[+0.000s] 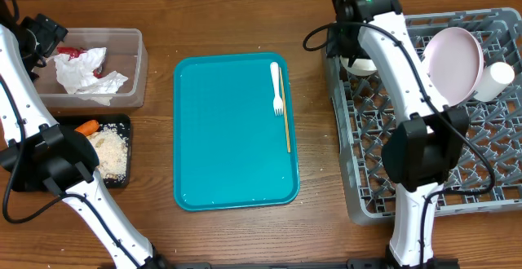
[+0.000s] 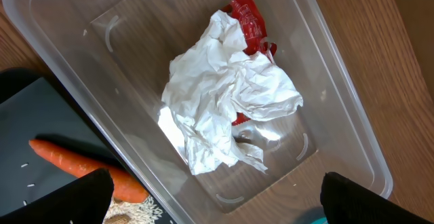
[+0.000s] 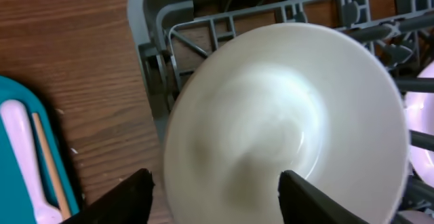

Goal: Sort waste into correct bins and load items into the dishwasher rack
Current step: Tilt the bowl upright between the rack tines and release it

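White bowl [image 3: 285,136] sits tilted in a corner of the grey dishwasher rack [image 3: 152,7], with the right tool [image 3: 215,200] parted above it and gripping nothing. Loading seems the step in hand. The next move likely calls for closing the right tool on the white bowl in the rack. The left tool [image 2: 217,197] gapes wide and empty over the clear tub [image 2: 352,122]. The bench [image 1: 236,16] is brown wood-grain; no room shows.

Wood table [image 1: 236,236], tub [image 1: 140,65], black tray [image 1: 120,122], teal tray [image 1: 228,138], rack [image 1: 367,208]
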Robot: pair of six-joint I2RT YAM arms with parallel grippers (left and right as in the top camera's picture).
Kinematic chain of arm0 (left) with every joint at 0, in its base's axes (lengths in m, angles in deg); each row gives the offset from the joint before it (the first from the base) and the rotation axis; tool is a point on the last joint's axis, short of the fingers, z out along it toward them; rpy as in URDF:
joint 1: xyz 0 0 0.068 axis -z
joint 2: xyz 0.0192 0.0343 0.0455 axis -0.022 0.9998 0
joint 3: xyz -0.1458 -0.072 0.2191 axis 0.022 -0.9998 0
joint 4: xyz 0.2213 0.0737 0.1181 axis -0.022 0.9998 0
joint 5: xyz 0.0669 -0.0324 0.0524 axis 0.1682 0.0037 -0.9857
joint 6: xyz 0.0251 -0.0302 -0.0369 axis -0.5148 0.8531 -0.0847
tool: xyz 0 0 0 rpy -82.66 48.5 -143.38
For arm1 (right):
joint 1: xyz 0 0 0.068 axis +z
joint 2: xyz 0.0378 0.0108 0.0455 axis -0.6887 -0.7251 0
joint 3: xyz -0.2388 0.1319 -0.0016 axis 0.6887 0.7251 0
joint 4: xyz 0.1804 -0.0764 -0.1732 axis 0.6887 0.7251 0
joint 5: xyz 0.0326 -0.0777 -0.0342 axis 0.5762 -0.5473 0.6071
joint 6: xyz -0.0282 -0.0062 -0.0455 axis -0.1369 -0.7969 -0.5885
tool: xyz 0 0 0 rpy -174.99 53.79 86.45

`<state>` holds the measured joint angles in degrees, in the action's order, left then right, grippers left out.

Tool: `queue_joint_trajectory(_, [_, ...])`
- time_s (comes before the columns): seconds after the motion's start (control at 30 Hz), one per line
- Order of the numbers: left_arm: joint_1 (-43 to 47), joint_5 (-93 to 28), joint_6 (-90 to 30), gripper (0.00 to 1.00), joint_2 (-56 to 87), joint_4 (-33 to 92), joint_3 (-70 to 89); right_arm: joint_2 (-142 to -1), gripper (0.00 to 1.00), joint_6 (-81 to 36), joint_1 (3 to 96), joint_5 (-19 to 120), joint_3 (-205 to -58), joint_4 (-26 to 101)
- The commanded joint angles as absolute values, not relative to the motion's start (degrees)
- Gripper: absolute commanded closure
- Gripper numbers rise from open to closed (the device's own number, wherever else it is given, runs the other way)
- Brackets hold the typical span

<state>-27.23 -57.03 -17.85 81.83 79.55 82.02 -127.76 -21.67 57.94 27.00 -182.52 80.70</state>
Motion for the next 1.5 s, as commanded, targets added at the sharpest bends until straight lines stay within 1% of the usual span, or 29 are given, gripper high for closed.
queue_joint_trajectory(0.0, [-27.06,-57.42,-18.16,0.00,81.54,79.48,81.71,-128.72,0.54,-21.08,58.47,26.32,-182.08,79.94])
queue_joint_trajectory(0.03, [-27.06,-57.42,-18.16,0.00,81.54,79.48,81.71,-128.72,0.62,-21.06,58.47,27.02,-182.08,79.81])
queue_joint_trajectory(0.07, [-27.06,-57.42,-18.16,0.00,81.54,79.48,81.71,-128.72,0.67,-20.86,58.47,27.79,-182.08,79.78])
queue_joint_trajectory(0.1, [-27.06,-57.42,-18.16,0.00,81.54,79.48,81.71,-128.72,0.77,-20.86,58.27,28.66,-182.08,79.78])
queue_joint_trajectory(0.13, [-27.06,-57.42,-18.16,0.00,81.54,79.48,81.71,-128.63,0.83,-20.84,58.05,29.58,-182.17,79.89])
queue_joint_trajectory(0.23, [-27.06,-57.42,-18.16,0.00,81.54,79.48,81.71,-128.59,0.92,-18.65,57.22,31.66,-183.55,81.20])
queue_joint_trajectory(0.3, [-27.06,-57.42,-18.16,0.00,81.54,79.48,81.71,-128.26,0.96,-18.11,56.30,34.89,-185.05,82.32])
queue_joint_trajectory(0.37, [-27.06,-57.42,-18.16,0.00,81.54,79.48,81.71,-127.32,0.96,-18.11,55.08,39.26,-185.95,82.80])
queue_joint_trajectory(0.5, [-27.06,-57.42,-18.16,0.00,81.54,79.48,81.71,-123.56,0.96,-19.31,50.62,52.18,-186.23,81.71])
queue_joint_trajectory(0.6, [-27.06,-57.42,-18.16,0.00,81.54,79.48,81.71,-121.84,0.96,-24.47,44.46,71.81,-186.21,79.76])
queue_joint_trajectory(0.63, [-27.06,-57.42,-18.16,0.00,81.54,79.48,81.71,-121.88,0.96,-26.74,41.74,80.40,-186.02,79.08])
queue_joint_trajectory(0.67, [-27.06,-57.42,-18.16,0.00,81.54,79.48,81.71,-122.08,0.96,-27.81,40.11,84.72,-185.62,78.60])
queue_joint_trajectory(0.9, [-27.06,-57.42,-18.16,0.00,81.54,79.48,81.71,-122.08,0.96,-33.34,33.57,102.95,-179.48,73.97])
queue_joint_trajectory(1.1, [-27.06,-57.42,-18.16,0.00,81.54,79.48,81.71,-122.08,0.96,-33.41,32.56,111.50,-168.14,63.94])
queue_joint_trajectory(1.23, [-27.06,-57.42,-18.16,0.00,81.54,79.48,81.71,-122.08,0.96,-32.55,32.35,111.87,-163.33,59.09])
queue_joint_trajectory(1.47, [-27.06,-57.42,-18.16,0.00,81.54,79.48,81.71,-122.08,0.95,-30.24,29.44,111.30,-162.74,58.12])
